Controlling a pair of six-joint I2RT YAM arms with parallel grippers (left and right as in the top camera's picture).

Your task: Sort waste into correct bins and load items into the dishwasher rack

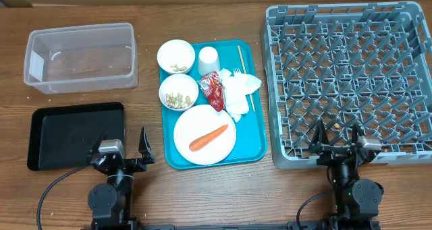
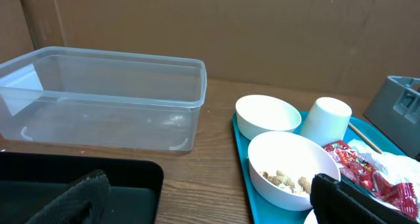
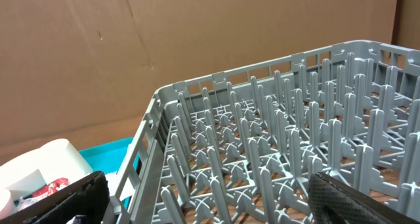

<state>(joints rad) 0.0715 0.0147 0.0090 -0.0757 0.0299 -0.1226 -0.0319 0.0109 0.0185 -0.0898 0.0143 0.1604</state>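
An orange carrot [image 1: 208,137] lies on a round plate [image 1: 204,135] at the front of a teal tray [image 1: 258,132]. Two white bowls with nut scraps [image 1: 179,92] [image 1: 176,56], a white cup [image 1: 208,59], a red wrapper [image 1: 213,90], white napkins [image 1: 241,93] and a wooden stick [image 1: 244,75] share the tray. The clear tub [image 1: 81,57] and black tray [image 1: 75,133] are at the left. The grey rack [image 1: 350,81] is at the right. My left gripper [image 1: 123,151] is open and empty by the black tray. My right gripper [image 1: 337,139] is open and empty at the rack's front edge.
A cardboard wall [image 2: 262,27] stands behind the table. In the left wrist view the near bowl [image 2: 289,168], cup [image 2: 325,121] and wrapper [image 2: 357,168] lie to the right, the tub [image 2: 98,96] to the left. Wood table [image 1: 148,189] lies between the arms.
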